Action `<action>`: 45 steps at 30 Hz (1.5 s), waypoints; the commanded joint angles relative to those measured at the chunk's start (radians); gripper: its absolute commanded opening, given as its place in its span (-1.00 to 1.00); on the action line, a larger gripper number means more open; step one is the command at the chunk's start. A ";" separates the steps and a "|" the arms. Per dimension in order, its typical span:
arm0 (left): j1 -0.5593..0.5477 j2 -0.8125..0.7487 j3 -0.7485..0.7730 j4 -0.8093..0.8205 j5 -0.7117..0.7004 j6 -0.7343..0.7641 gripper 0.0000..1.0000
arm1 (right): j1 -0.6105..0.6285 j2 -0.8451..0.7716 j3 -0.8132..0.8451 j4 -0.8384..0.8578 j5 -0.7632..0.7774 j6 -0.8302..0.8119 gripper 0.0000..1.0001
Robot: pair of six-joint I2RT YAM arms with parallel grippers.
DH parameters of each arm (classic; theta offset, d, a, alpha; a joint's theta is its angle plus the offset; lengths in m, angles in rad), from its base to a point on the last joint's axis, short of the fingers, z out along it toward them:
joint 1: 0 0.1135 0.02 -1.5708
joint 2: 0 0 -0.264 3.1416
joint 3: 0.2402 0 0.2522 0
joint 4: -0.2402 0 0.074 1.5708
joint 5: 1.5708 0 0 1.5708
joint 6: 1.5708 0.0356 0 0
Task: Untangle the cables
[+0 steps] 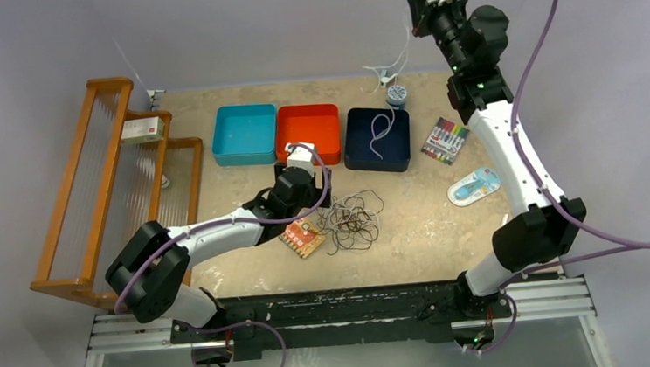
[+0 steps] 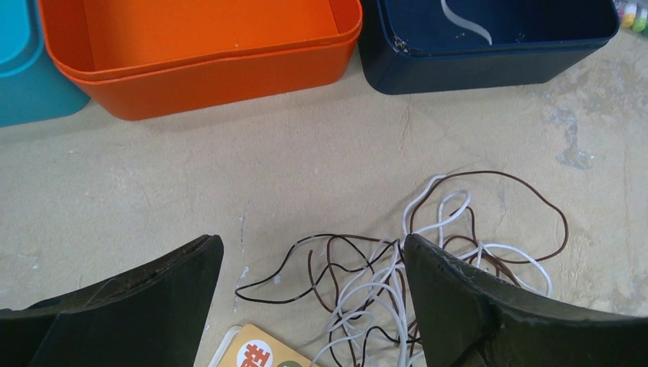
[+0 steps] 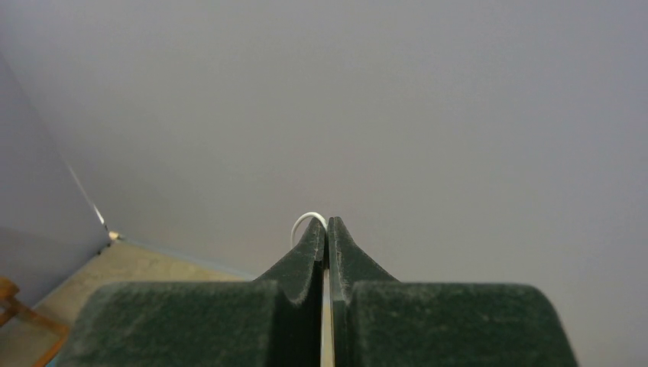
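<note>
A tangle of thin brown, black and white cables [image 1: 351, 222] lies on the table's middle; in the left wrist view it [image 2: 397, 267] lies between and past my fingers. My left gripper [image 1: 327, 208] [image 2: 313, 267] is open, low over the tangle's left edge, holding nothing. My right gripper [image 1: 416, 11] [image 3: 327, 229] is raised high at the back, shut on a white cable [image 3: 302, 222] whose strand [image 1: 401, 55] hangs down to the table's far edge. The lower end of this white cable [image 1: 379, 134] lies in the navy bin [image 1: 359, 150].
A teal bin [image 1: 244, 134], an orange bin [image 1: 309, 132] and the navy bin stand in a row at the back. An orange card [image 1: 301, 236] lies beside the tangle. A grey spool [image 1: 396, 95], marker pack [image 1: 445, 139], blue-white item [image 1: 473, 186] and wooden rack [image 1: 103, 192] surround.
</note>
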 commanded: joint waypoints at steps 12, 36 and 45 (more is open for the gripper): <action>0.013 -0.047 0.010 -0.022 -0.042 -0.027 0.75 | 0.002 0.033 -0.169 0.011 -0.029 0.088 -1.00; 0.015 -0.068 0.016 -0.065 -0.055 -0.023 0.70 | 0.003 0.099 -0.407 0.001 -0.035 0.173 -1.00; 0.015 -0.053 0.023 -0.064 -0.027 -0.034 0.68 | 0.036 0.318 -0.301 -0.088 -0.056 0.073 -1.00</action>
